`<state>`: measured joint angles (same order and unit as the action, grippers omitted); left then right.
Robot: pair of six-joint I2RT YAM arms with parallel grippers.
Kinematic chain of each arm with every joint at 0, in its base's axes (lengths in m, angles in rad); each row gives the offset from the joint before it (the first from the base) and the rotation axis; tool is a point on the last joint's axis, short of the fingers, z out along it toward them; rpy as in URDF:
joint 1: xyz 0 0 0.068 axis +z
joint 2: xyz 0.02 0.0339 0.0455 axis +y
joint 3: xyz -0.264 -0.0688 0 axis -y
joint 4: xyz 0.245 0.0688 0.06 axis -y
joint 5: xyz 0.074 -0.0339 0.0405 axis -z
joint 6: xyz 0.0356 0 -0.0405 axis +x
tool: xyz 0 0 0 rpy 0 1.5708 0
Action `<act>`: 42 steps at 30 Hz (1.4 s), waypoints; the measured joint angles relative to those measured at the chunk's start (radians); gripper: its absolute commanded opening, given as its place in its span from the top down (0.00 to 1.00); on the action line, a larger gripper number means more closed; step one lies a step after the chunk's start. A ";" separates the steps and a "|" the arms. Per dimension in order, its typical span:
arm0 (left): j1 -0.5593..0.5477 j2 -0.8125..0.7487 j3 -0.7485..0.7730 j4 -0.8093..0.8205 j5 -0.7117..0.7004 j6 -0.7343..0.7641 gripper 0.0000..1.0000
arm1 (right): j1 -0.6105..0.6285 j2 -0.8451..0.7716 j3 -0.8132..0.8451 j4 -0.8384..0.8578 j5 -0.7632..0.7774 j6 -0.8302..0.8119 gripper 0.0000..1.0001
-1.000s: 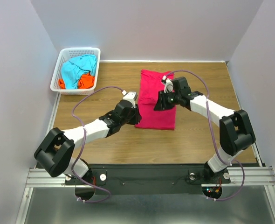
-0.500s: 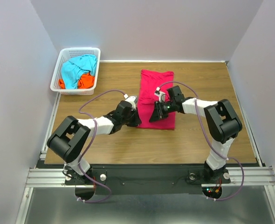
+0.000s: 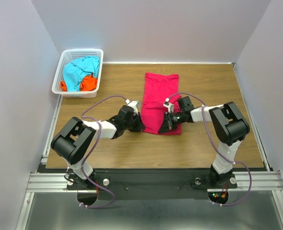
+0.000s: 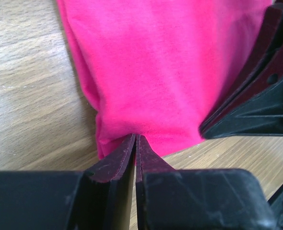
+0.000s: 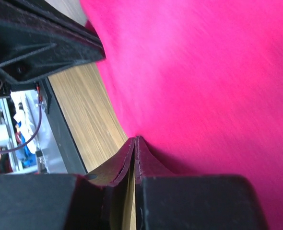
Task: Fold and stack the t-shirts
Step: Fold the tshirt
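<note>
Folding is in hand: on the bench [image 3: 213, 143], the crimson-pink t-shirt [image 3: 159, 96] is pinched tight at the left corner of its six o'clock hem by the left end effector [image 4: 135, 136], while the right end effector [image 5: 135, 139], shut and empty, sweeps over the cloth; smoothing that hem out flat seems needed.

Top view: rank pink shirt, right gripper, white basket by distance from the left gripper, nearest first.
1. pink shirt: its near left corner is pinched in the left gripper.
2. right gripper: to the right, on the shirt's near edge.
3. white basket: back-left corner, well away.
</note>
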<state>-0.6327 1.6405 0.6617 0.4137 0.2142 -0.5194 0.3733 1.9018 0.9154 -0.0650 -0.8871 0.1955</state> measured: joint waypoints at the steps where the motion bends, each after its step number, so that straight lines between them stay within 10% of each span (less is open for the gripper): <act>1: 0.000 0.000 -0.002 0.003 0.001 -0.005 0.82 | -0.012 -0.012 -0.015 0.002 0.001 0.001 0.92; 42: 0.006 -0.094 -0.045 -0.076 -0.050 -0.028 0.75 | -0.299 -0.377 -0.352 0.122 0.137 0.269 0.96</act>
<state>-0.6270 1.5467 0.6170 0.3382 0.1638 -0.5472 0.0746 1.5246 0.5629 0.0570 -0.7506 0.4648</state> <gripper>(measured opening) 0.213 0.035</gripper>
